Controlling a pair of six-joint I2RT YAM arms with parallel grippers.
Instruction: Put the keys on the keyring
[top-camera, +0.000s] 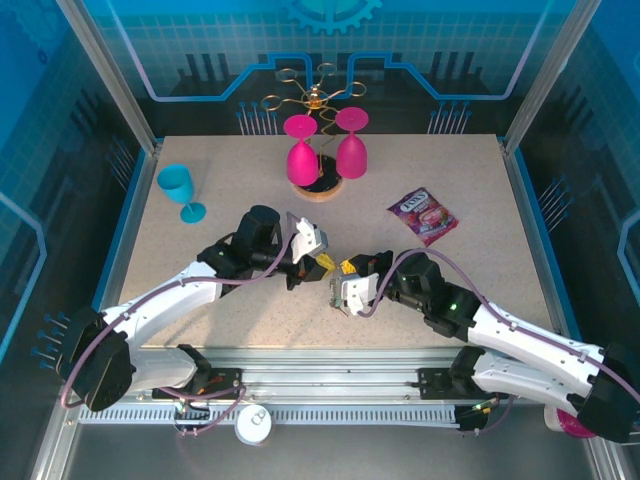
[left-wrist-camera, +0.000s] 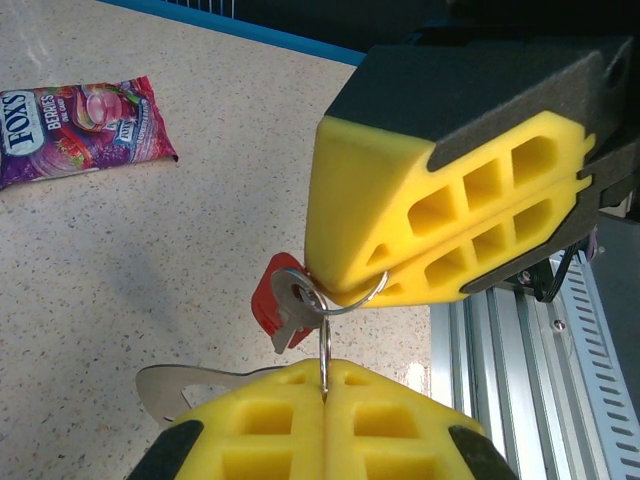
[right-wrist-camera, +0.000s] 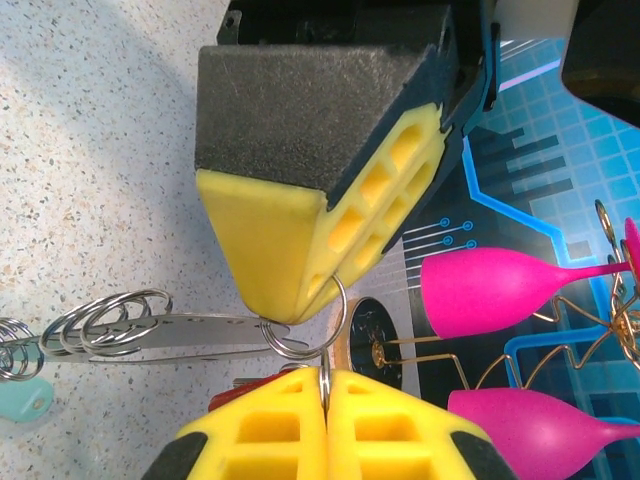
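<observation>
While both arms meet tip to tip over the middle of the speckled table (top-camera: 480, 270), you have no reach left to plan, because the work hangs between the two sets of foam pads and neither arm is the nearer one. From above, the right arm's tips sit at about three o'clock of the left arm's. Your left gripper (left-wrist-camera: 325, 390) is pinched tight on a thin wire ring (left-wrist-camera: 325, 352) that rises toward twelve o'clock from its pads. The right gripper (right-wrist-camera: 325, 395) is clamped just as tight on a second ring (left-wrist-camera: 340, 312). The two rings cross at roughly right angles, and I judge the threading turns on that crossing. In the right wrist view a flat, smooth silvery strip (right-wrist-camera: 190, 335) lies with its long axis running nine to three. I cannot tell if it is a key blade or part of the keyring (right-wrist-camera: 110, 320), whose coiled steel loops trail off at nine o'clock. A key (left-wrist-camera: 272, 305) with a glossy red plastic head hangs at nine o'clock of the crossing. A pale green tag (right-wrist-camera: 22, 400) dangles at eight o'clock.
</observation>
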